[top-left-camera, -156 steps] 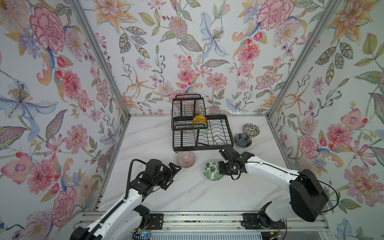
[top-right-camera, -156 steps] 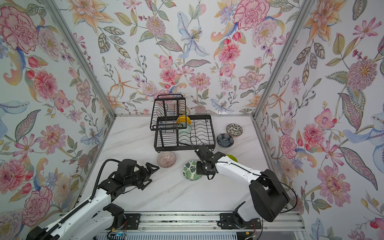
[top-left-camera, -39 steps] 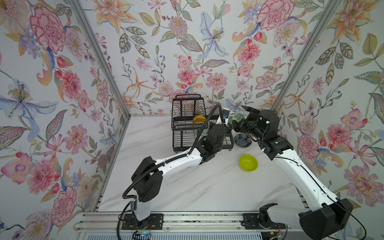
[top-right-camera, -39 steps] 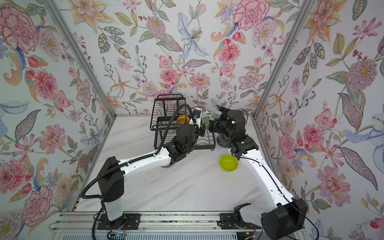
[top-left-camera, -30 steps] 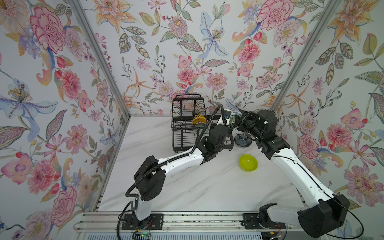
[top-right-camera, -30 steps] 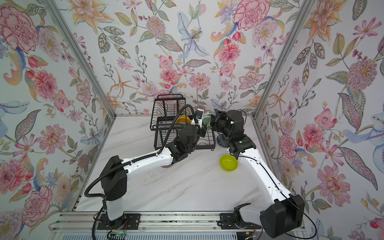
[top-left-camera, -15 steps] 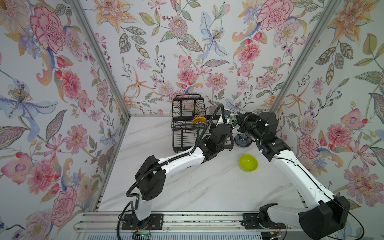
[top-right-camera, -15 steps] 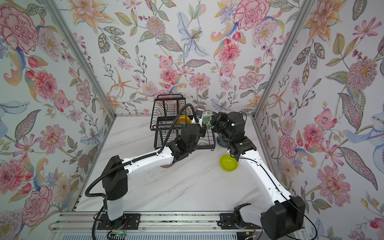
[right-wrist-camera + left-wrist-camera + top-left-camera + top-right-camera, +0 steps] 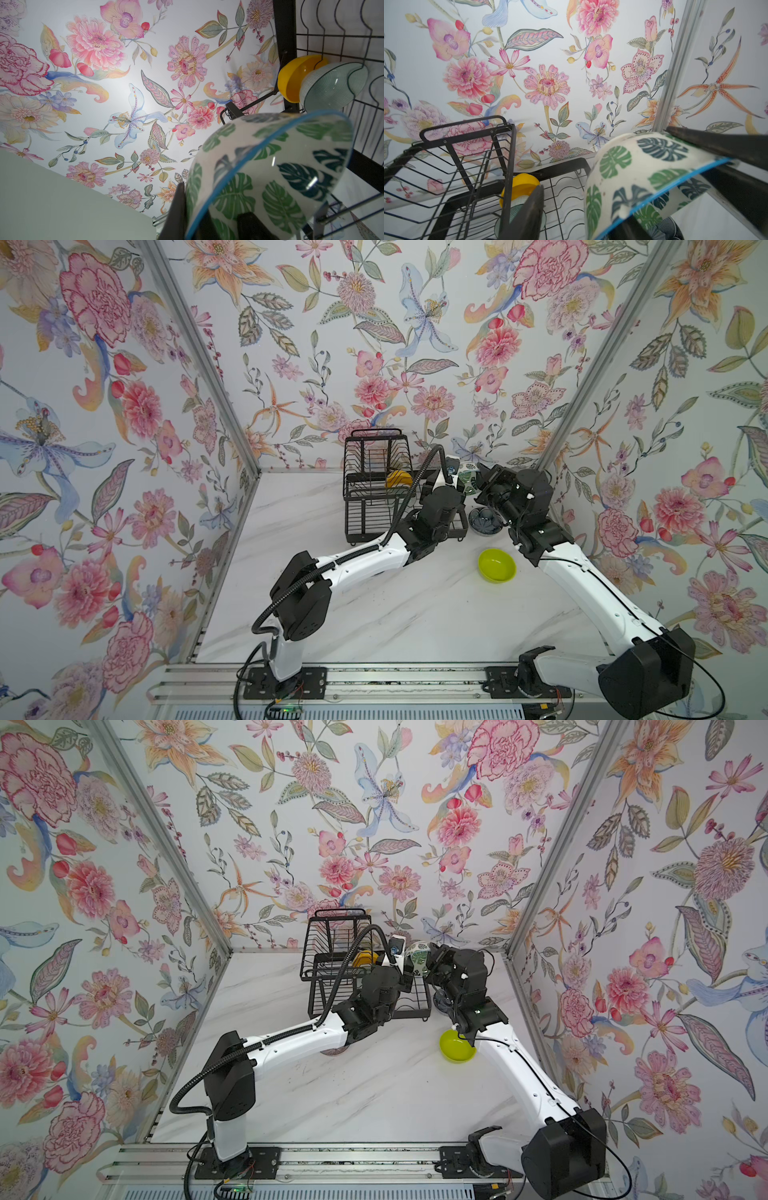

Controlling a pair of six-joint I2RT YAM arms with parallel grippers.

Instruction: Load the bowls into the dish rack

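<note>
Both arms reach to the far right corner of the black wire dish rack (image 9: 365,510), wrists raised. The right gripper (image 9: 430,964) is clamped on the rim of the leaf-patterned bowl (image 9: 417,960), which is held tilted above that corner. The left gripper (image 9: 400,957) stands parted beside it, with one finger (image 9: 529,207) clear of the bowl.

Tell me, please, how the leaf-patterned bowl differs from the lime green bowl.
The leaf-patterned bowl is white with green leaves and a blue rim; the lime green bowl is one plain colour. The leaf-patterned bowl is tipped on edge, clamped in the right gripper near the dish rack; the lime green bowl sits upright on the table, untouched. Both are small and round.
</note>
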